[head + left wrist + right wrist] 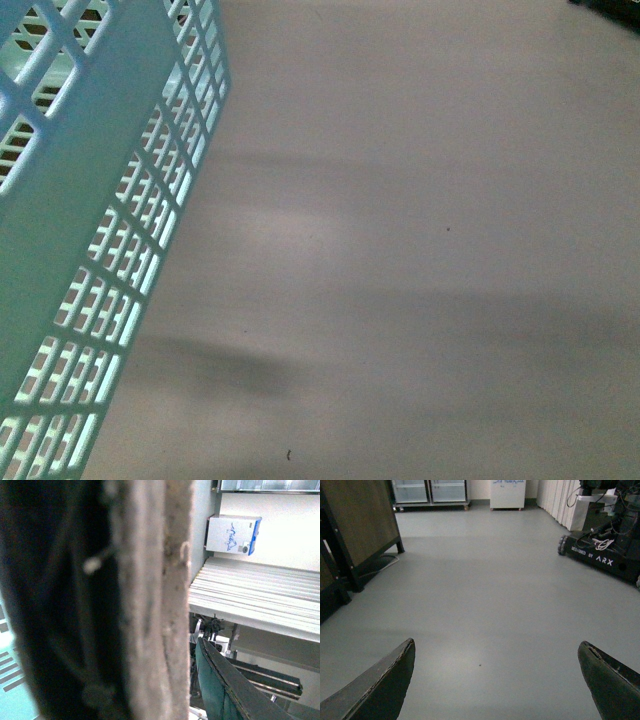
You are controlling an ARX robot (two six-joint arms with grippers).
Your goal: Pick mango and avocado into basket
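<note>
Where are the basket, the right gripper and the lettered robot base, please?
basket (80,180): front view, plain band of its side wall.
right gripper (496,642): right wrist view, midway between its open fingers.
robot base (600,555): right wrist view, its lettered black side.

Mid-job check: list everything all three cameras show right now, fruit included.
basket: one, light turquoise, slotted, left of front view.
mango, avocado: none in view.
floor: grey, beside the basket.
brownish bar: one, blurred, hard against the left wrist camera; cannot identify.
white box: one, blue logo, beyond the bar.
dark panel stand: one, brown and black, on the floor, right wrist view.
glass-door cabinets: two, at the far wall.
other robot base: one, black, marked ARX.
left gripper: one dark teal finger shows; open or shut unclear.
right gripper: dark fingers wide apart, nothing between.
</note>
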